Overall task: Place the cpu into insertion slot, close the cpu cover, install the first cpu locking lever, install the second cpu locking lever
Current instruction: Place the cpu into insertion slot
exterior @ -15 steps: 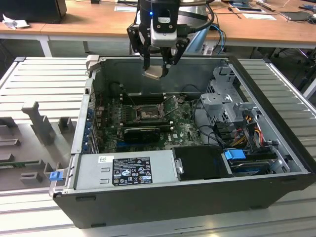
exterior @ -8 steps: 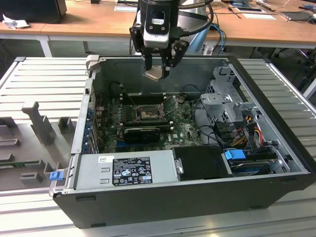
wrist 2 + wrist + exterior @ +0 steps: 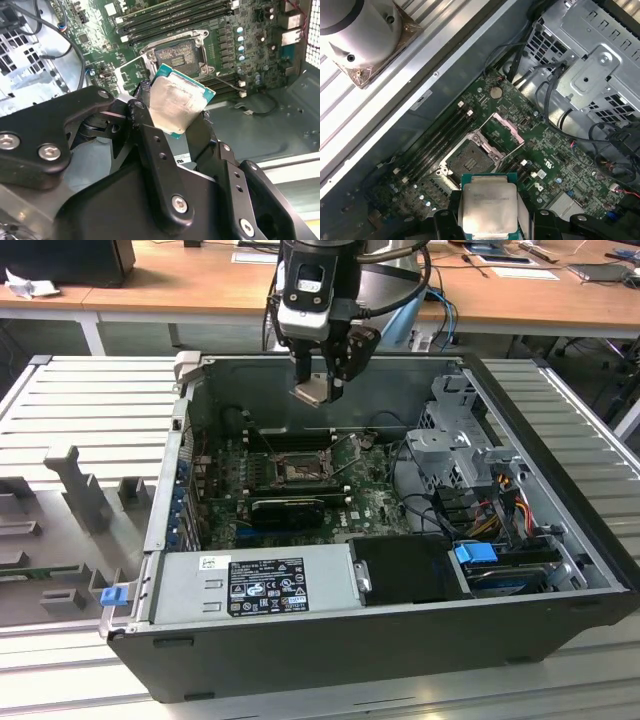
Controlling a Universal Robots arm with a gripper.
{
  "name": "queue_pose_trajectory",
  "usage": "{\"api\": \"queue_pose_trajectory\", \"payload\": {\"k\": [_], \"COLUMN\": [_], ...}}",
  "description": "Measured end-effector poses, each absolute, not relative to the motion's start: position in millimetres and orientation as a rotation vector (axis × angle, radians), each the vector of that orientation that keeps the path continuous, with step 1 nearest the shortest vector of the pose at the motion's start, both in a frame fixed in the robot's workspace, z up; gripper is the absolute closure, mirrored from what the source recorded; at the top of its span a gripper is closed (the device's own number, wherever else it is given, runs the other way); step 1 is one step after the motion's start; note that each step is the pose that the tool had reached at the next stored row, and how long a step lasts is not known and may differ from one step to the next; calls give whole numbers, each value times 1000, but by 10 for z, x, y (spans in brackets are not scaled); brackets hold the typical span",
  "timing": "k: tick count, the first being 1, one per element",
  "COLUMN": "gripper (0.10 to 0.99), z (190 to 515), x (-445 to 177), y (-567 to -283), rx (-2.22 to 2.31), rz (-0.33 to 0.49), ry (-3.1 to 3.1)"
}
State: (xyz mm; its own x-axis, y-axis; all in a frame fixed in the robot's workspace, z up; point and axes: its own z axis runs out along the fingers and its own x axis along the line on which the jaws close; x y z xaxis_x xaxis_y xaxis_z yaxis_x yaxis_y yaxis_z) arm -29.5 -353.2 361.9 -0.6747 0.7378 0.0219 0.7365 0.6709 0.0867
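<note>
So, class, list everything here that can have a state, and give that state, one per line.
gripper, shut on the cpu, above the motherboard.
cpu, held in the air, not seated.
insertion slot, empty, pin field uncovered.
cpu cover, swung up, open.
computer case, lying on its side, open at the top.

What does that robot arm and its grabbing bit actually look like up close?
The pincer is matte black: two chunky jointed fingers built from flat metal links, fastened with shiny silver screws. Above it, in the exterior view, the wrist is a black block with a pale grey face panel, and black cables loop beside it.
</note>
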Motion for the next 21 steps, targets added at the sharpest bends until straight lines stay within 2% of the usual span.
{"api": "queue_pose_trajectory", "payload": {"k": [21], "gripper": [561], "z": [3547], "x": [-296], "y": [-3533], "rx": [1636], "rz": [130], "ry": [2646]}}
